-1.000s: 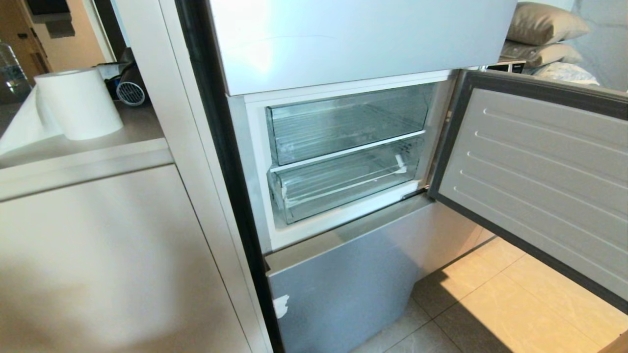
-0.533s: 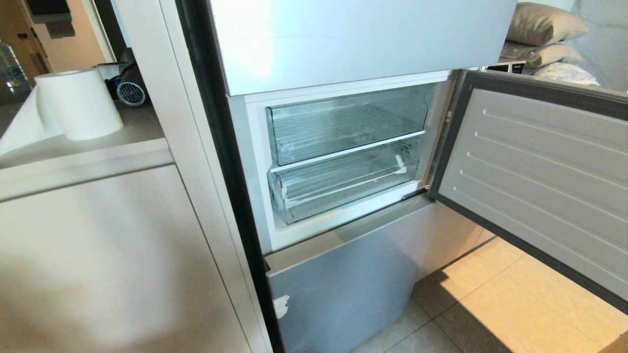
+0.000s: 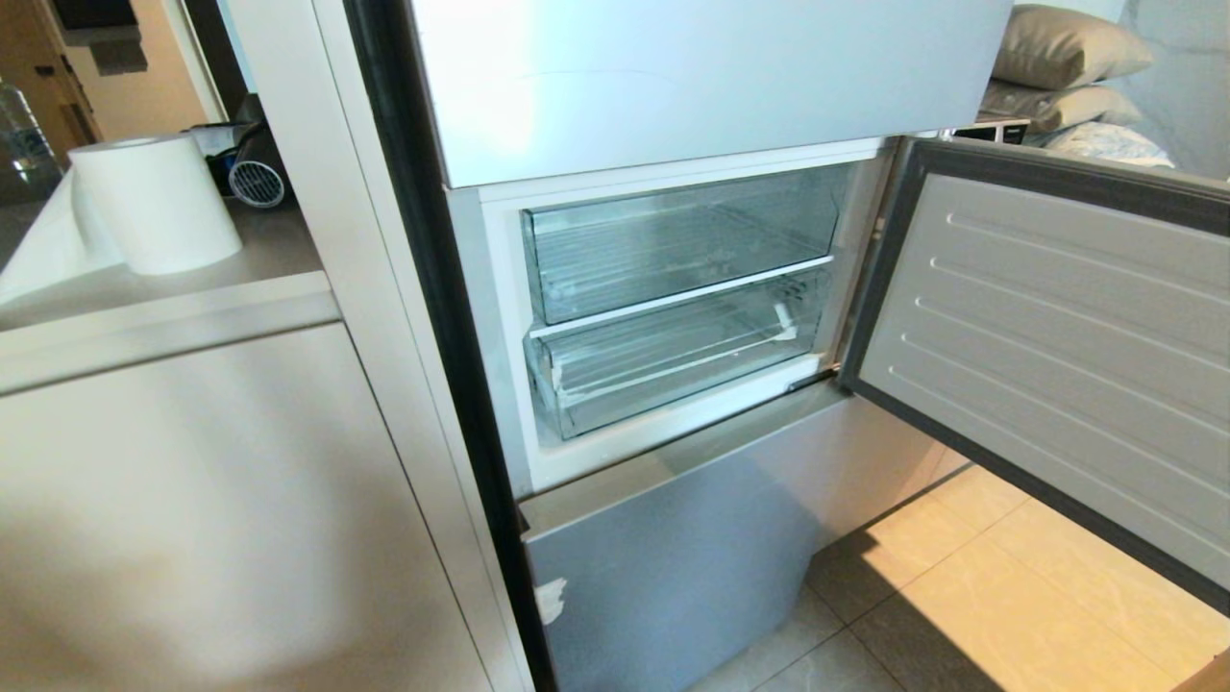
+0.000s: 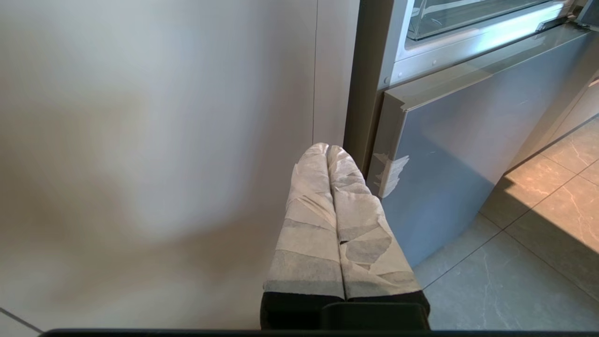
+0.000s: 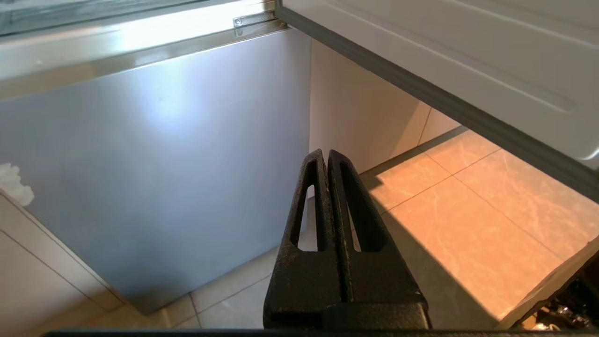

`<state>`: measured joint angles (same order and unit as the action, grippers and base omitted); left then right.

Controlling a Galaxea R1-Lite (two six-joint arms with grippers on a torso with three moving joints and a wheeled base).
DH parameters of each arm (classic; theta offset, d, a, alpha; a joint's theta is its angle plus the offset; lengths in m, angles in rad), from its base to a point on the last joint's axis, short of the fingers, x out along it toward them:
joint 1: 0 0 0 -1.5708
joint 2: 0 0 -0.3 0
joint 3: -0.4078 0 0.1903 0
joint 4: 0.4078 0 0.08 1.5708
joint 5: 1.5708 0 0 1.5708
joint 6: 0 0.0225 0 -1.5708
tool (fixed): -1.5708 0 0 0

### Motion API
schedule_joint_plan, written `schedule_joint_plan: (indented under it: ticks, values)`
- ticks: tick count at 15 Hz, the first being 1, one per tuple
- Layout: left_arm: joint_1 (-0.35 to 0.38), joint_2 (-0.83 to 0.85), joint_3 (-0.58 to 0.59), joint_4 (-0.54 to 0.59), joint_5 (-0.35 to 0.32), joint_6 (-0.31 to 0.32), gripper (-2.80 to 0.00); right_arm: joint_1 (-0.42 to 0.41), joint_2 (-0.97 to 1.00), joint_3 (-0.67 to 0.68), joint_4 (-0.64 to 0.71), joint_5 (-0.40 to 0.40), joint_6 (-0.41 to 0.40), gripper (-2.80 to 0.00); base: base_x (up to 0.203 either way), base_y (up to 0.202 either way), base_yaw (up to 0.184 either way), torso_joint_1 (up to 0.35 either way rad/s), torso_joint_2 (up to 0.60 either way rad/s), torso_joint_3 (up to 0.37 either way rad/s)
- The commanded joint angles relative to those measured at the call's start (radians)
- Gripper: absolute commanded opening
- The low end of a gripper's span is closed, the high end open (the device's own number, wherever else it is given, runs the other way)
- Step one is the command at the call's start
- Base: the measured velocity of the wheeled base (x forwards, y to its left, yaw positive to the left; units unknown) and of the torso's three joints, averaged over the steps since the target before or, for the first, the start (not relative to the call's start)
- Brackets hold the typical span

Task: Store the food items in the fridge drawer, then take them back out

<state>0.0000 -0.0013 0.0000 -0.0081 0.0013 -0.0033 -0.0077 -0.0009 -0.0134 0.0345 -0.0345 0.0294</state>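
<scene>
The fridge stands with its middle door (image 3: 1057, 327) swung open to the right. Inside are two clear plastic drawers, both pushed in and both empty. The lower one is the fridge drawer (image 3: 673, 360), with a ribbed floor and a thick clear front lip. The food items are out of view. Neither arm shows in the head view. My left gripper (image 4: 326, 148), its fingers wrapped in white tape, is shut on nothing and hangs low beside the cabinet wall. My right gripper (image 5: 326, 152), black, is shut on nothing and hangs low before the fridge's grey bottom panel (image 5: 154, 154).
A beige counter (image 3: 192, 481) adjoins the fridge on the left, with a white paper roll (image 3: 154, 202) near its front edge. The open door juts out over the tiled floor (image 3: 961, 596) on the right. Pillows (image 3: 1057, 48) lie beyond it.
</scene>
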Motion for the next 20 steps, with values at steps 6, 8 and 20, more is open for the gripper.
schedule_joint_plan:
  ticks: [6, 8, 20]
  values:
    - [0.000, 0.001, 0.002, 0.000, 0.000, -0.001, -2.80, 0.000, 0.001, 0.000, 0.002, -0.001, 0.006, -2.80, -0.048, 0.000, 0.000, 0.006, 0.00, 0.000]
    - [0.000, 0.001, 0.002, 0.000, 0.000, -0.001, -2.80, 0.000, 0.001, 0.000, 0.004, -0.001, -0.005, -2.80, -0.200, 0.000, 0.000, 0.000, 0.00, 0.002]
    - [0.000, 0.001, 0.002, 0.000, 0.000, -0.001, -2.80, 0.000, 0.029, -0.123, 0.033, -0.029, 0.017, -2.80, -0.106, 0.000, 0.001, 0.000, 0.00, 0.002]
